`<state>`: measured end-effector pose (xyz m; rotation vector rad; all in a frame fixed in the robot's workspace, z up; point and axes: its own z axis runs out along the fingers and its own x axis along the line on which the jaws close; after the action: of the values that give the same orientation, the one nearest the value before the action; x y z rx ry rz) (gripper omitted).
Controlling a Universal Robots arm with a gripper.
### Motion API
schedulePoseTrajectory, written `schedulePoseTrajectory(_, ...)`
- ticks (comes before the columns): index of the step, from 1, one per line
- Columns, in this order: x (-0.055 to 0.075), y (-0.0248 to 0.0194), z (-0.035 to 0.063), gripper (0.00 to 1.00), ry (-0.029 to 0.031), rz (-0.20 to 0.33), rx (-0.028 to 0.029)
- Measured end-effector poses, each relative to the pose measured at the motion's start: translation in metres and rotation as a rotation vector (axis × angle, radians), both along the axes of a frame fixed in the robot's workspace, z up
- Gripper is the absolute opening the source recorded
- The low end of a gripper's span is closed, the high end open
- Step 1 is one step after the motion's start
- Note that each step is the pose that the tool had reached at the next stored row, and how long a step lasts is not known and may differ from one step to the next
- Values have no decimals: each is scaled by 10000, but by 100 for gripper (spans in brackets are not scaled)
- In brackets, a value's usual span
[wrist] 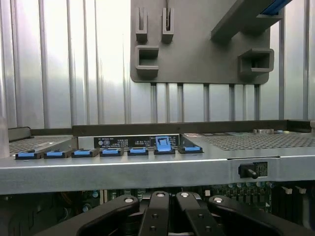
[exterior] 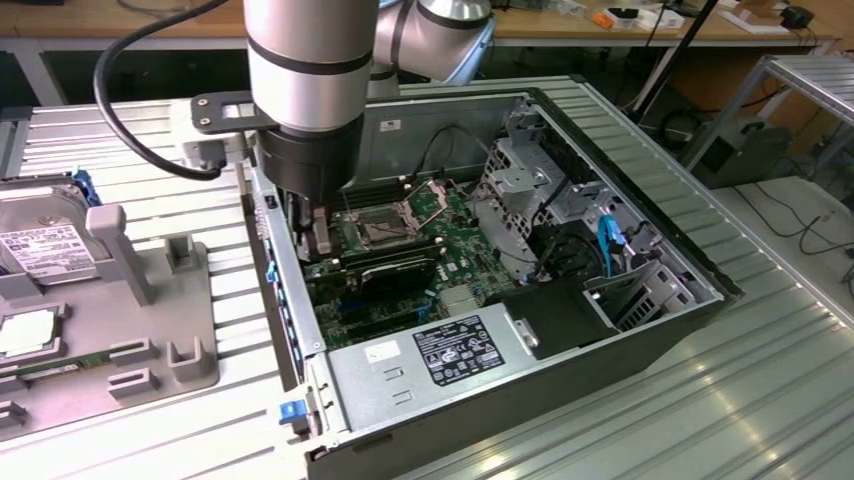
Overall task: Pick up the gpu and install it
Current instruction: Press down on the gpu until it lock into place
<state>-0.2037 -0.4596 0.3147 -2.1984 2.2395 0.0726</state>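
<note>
The gpu (exterior: 390, 264) is a thin black card standing on edge across the motherboard (exterior: 441, 215) inside the open computer case (exterior: 534, 400). One end meets the case's slotted rear wall. My gripper (exterior: 320, 240) reaches straight down beside that wall, shut, with its fingers on the card's upper edge near the bracket end. In the wrist view the black finger links of my gripper (wrist: 170, 221) are drawn together. Beyond them runs the rear wall's row of blue slot latches (wrist: 110, 152). The fingertips and the card lie below that picture's edge.
A power supply (exterior: 454, 350) fills the case's near end, and drive cages with cables (exterior: 587, 230) fill the side toward the exterior view's right. A grey parts fixture (exterior: 147, 300) holding a hard drive (exterior: 40, 240) stands on the ribbed metal table at the exterior view's left.
</note>
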Motion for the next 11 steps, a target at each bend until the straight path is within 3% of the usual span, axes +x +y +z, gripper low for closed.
schedulePoseTrajectory(11,-15,0,-44,10,2,-2,2)
